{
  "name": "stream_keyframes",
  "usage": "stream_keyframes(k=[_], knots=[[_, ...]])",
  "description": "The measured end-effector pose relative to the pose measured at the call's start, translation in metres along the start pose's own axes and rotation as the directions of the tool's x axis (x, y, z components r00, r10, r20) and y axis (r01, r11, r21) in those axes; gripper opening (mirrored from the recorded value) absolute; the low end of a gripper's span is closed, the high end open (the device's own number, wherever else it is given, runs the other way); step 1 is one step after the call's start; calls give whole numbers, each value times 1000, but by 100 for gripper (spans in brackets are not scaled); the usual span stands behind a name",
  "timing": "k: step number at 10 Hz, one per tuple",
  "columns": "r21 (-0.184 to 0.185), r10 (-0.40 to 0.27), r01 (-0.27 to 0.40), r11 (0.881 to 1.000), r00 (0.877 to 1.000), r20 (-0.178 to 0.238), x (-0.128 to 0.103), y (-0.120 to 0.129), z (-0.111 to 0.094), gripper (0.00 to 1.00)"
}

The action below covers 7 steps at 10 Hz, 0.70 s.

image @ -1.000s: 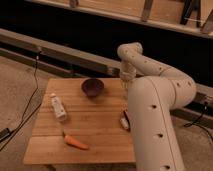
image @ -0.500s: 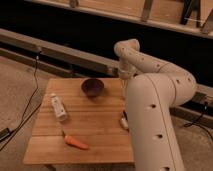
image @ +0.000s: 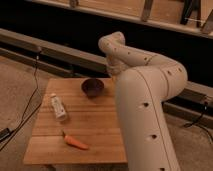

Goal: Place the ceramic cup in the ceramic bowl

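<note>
The small round dark brown-purple ceramic bowl (image: 93, 87) sits upright on the far part of the square light wooden table (image: 97, 125). Its dark mouth faces straight up, and being round it has no long axis to speak of. The small pale ceramic cup cannot be made out anywhere; if it is on the table, the robot's body covers it.

Since half a second ago the thick white jointed arm (image: 145, 100) has swung a little leftward. Its bent elbow now stands closer to the bowl, and its casing covers more of the table's right edge, including a small pale shape that showed there before. The bowl, the white labelled plastic bottle (image: 59, 107) lying on its side and the orange carrot (image: 76, 143) have not shifted.

The gripper is hidden behind the arm's own casing, high above the table's far right, just beside the bowl. Its fingers are pressed together, though whether they pinch anything cannot be seen.
</note>
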Motion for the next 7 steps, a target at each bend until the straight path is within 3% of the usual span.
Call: stream_keyframes(k=[3,7], knots=[[55,-108,108,993,994,-6,-22,25,-18,0],[116,-233,233,966,972,-13,-55,54,-35,0]])
